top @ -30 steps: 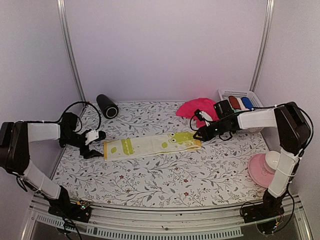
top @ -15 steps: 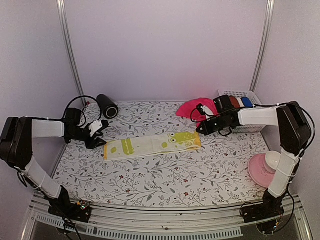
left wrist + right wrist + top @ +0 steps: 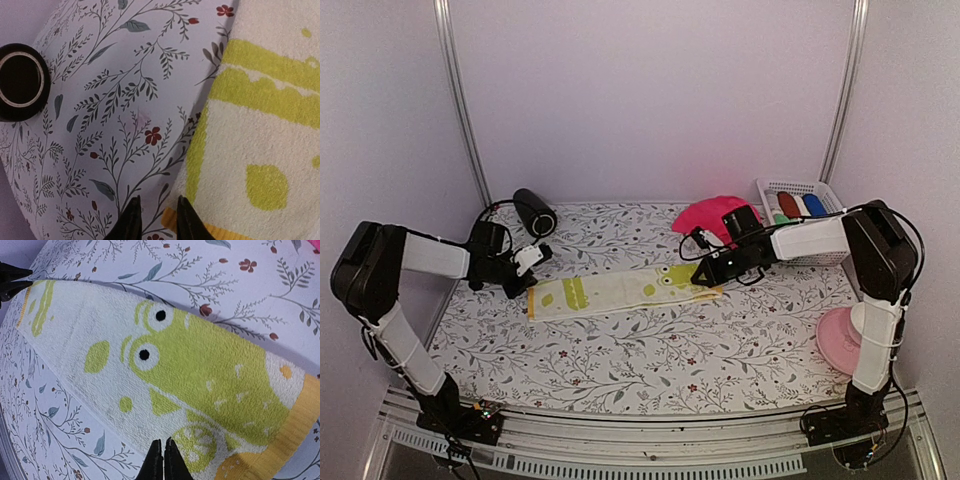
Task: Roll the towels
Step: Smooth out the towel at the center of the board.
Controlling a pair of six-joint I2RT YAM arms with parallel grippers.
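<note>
Nearest, on the right, a pink plate (image 3: 840,345) is sitting on the table. Mid-table, the yellow-green towel (image 3: 620,290) is lying flat. The right gripper (image 3: 163,450) is moving its closed, empty tips just over the towel's right part. The left gripper (image 3: 156,212) is standing narrowly parted at the left corner. Behind, a hot pink towel (image 3: 708,215) is lying crumpled beside a white basket (image 3: 798,184).

You have open lane across table (image 3: 650,350) in lower centre of frame. Obstacles: black cylinder (image 3: 534,212) upper left; pink towel (image 3: 705,213), basket (image 3: 798,183) upper right; plate (image 3: 832,350) lower right.
</note>
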